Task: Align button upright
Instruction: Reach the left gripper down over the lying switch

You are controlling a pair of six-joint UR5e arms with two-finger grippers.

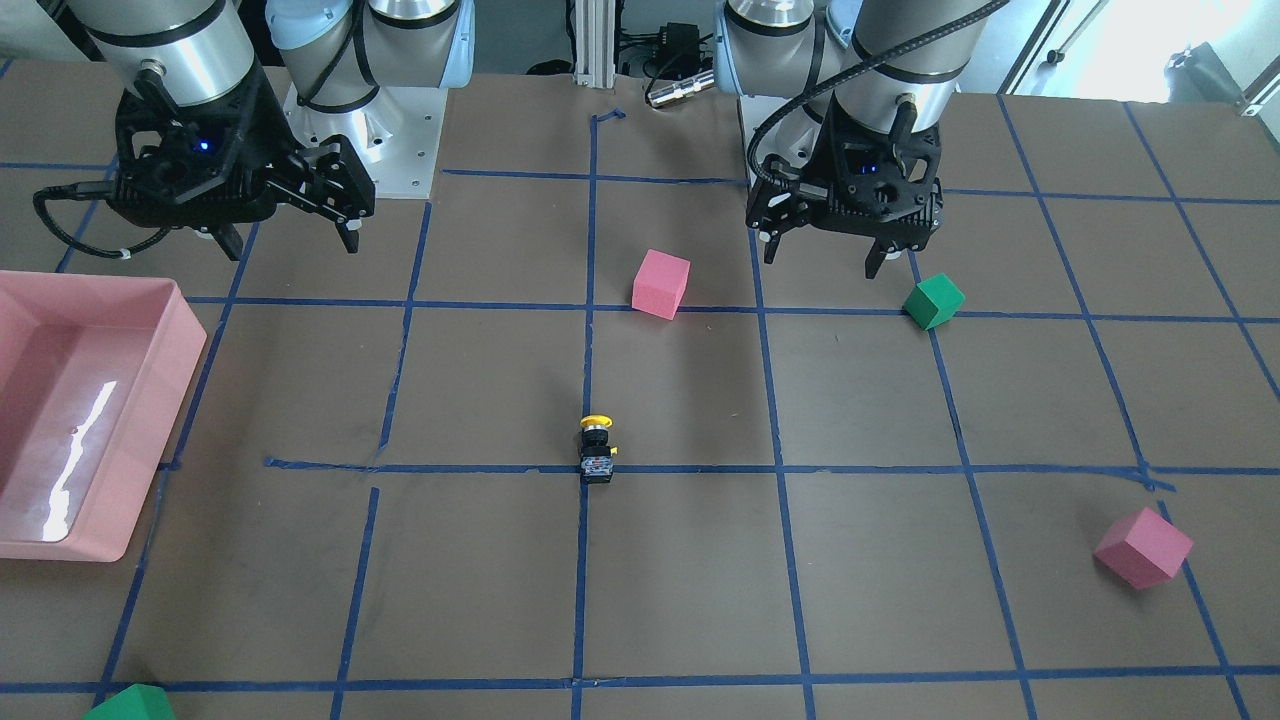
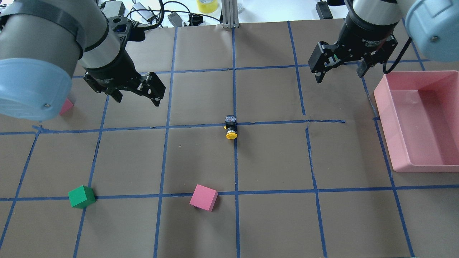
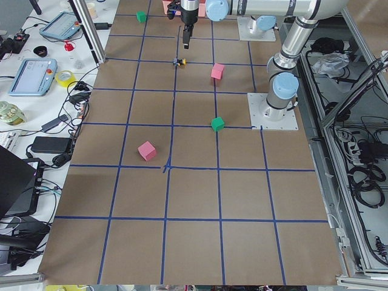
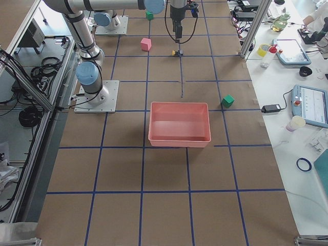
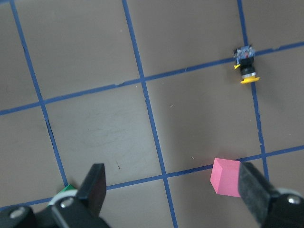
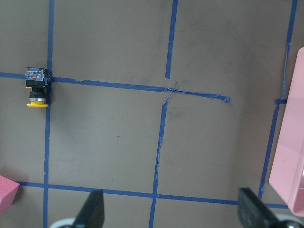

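Observation:
The button (image 2: pixel 231 127) lies on its side on a blue tape line at the table's middle, with its yellow cap pointing toward the robot and its block base away. It also shows in the front view (image 1: pixel 597 450), the left wrist view (image 5: pixel 246 66) and the right wrist view (image 6: pixel 37 88). My left gripper (image 2: pixel 138 98) is open and empty, held above the table to the button's left. My right gripper (image 2: pixel 339 76) is open and empty, held above the table to the button's far right, near the tray.
A pink tray (image 2: pixel 384 122) stands at the table's right side. A pink cube (image 2: pixel 203 197) and a green cube (image 2: pixel 81 196) sit near the robot's side. Another pink cube (image 1: pixel 1143 547) and a green cube (image 1: pixel 130 703) lie toward the far side.

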